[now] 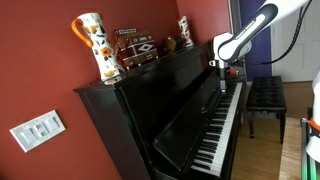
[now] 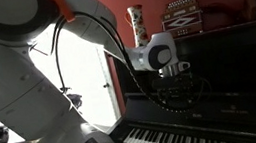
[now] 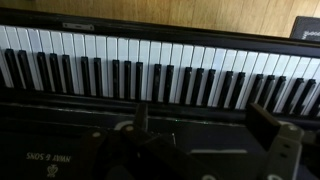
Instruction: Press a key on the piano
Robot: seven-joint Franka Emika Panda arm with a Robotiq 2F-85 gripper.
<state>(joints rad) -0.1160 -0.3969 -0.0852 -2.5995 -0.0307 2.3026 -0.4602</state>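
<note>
Piano (image 1: pixel 190 120) keys (image 3: pixel 150 75) lie just beyond the fingers (image 3: pixel 141 117), which look spread w/ nothing between: lower straight, one tip per key.

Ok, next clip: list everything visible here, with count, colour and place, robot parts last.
piano: one, glossy black upright, against the red wall; white and black keys exposed.
pitcher: one, white with orange pattern, on the piano top.
accordion: one, dark red with white diamond pattern, on the piano top.
small vase: one, white and orange, on the piano top.
bench: one, black padded, on the floor beyond the piano.
light switch plate: one, white, on the wall.
arm: one, white.
gripper: one, black, above the keys.
</note>
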